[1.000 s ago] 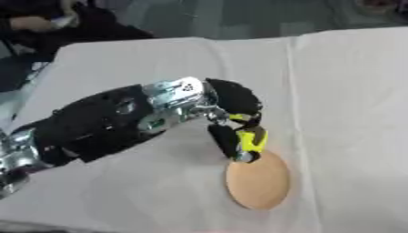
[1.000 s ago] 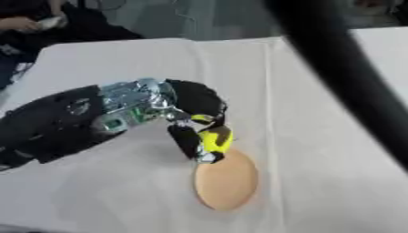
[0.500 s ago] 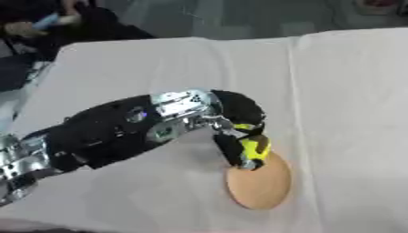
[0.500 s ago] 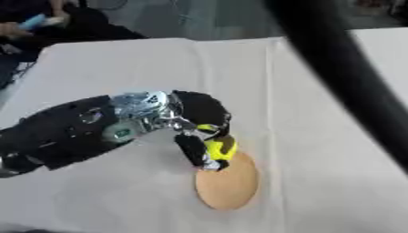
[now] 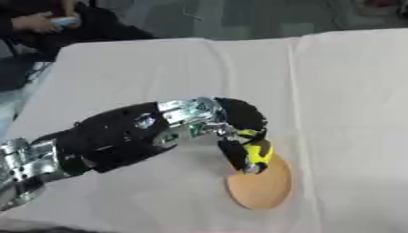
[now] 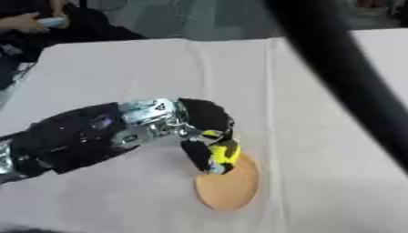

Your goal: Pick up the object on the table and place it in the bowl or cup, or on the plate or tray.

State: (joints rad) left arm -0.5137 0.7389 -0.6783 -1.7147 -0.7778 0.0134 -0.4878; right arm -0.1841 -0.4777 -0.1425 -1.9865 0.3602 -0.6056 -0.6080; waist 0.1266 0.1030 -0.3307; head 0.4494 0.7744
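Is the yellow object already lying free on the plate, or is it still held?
Held. The left robot hand has its fingers curled round the yellow object, just above the tan plate.

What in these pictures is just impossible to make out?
- The yellow object: the left hand curls around it in both views, so its shape stays unclear.
- The far edge of the round tan plate under the hand: covered by the fingers.
- The right hand: in no view; a blurred dark bar crosses the right eye view.
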